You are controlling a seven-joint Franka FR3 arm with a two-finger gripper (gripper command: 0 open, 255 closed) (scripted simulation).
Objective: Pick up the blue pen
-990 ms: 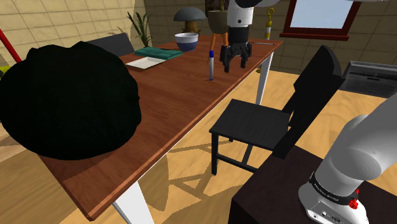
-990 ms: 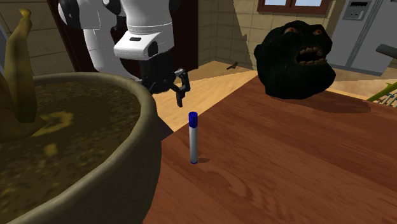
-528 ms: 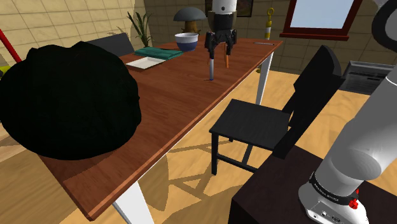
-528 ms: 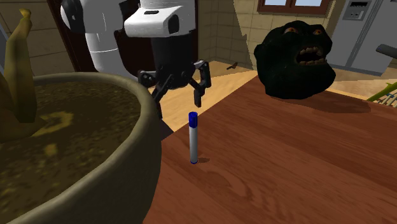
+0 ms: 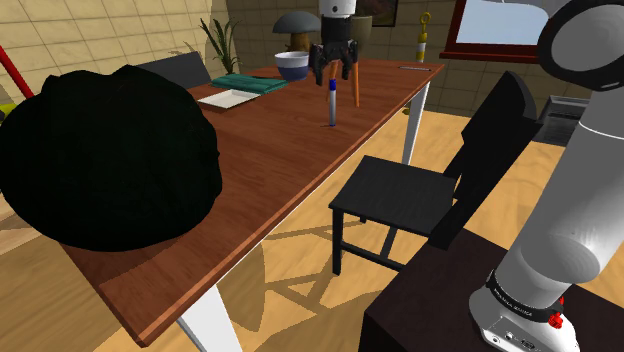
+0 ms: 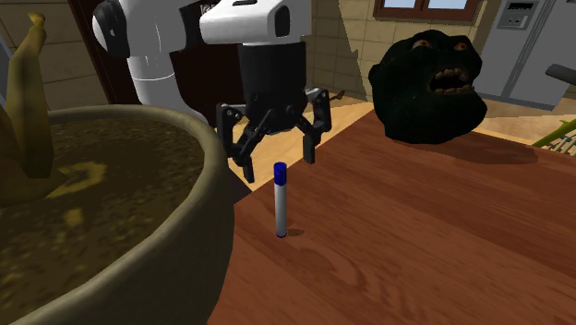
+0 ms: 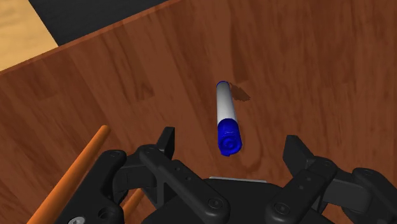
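Pen [image 6: 280, 199] stands upright on table [image 6: 415, 240] near 1 long edge, untouched. Jaws apart, hovering just above it. Descent, grip and lift all remain.

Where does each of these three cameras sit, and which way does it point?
Shoulder view: beside and behind the dark box stand, looking down the brown wooden table; the white arm rises at right toward the upright white pen with a blue cap.
Second exterior view: low beside an olive plant pot, facing the arm; the black end effector hangs open over the pen.
Wrist view: on the hand, looking down at the pen between its fingers.
Shared: both exterior views show the black head-shaped object.
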